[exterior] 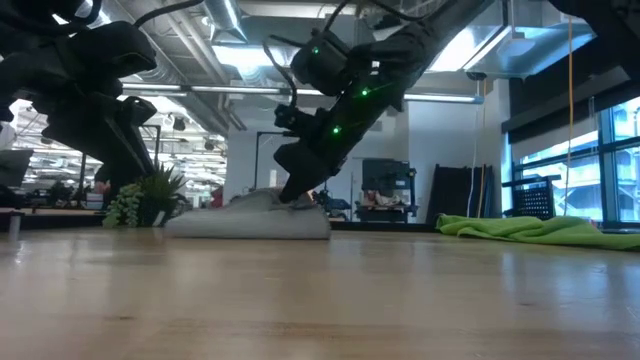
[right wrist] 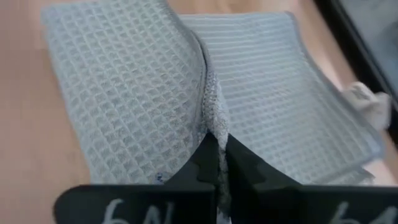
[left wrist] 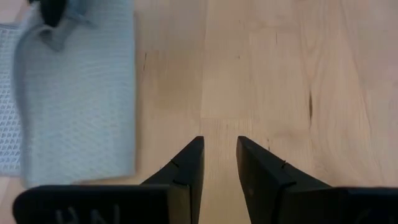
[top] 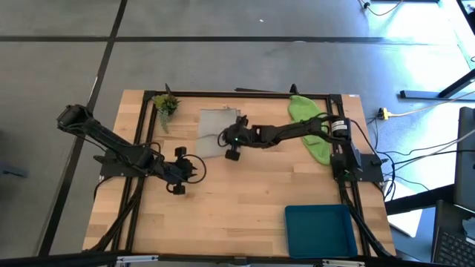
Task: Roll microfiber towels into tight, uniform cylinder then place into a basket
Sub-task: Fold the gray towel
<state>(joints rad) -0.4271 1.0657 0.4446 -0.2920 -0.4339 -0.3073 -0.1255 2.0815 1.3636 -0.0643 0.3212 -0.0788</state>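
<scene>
Right end effector (right wrist: 217, 158) pinches grey towel's (right wrist: 137, 93) edge; the thin grip could probably slip. Left end effector (left wrist: 219, 163) waits narrowly open.

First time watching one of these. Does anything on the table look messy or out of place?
The green towel lies slightly rumpled just inside the table's right frame rail instead of flat. The grey towel has one edge pinched up by the right gripper. Otherwise nothing stands out.

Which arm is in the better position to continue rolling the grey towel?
The right. Its gripper is shut on a fold of the grey towel. The left gripper is open over bare wood, beside it.
</scene>
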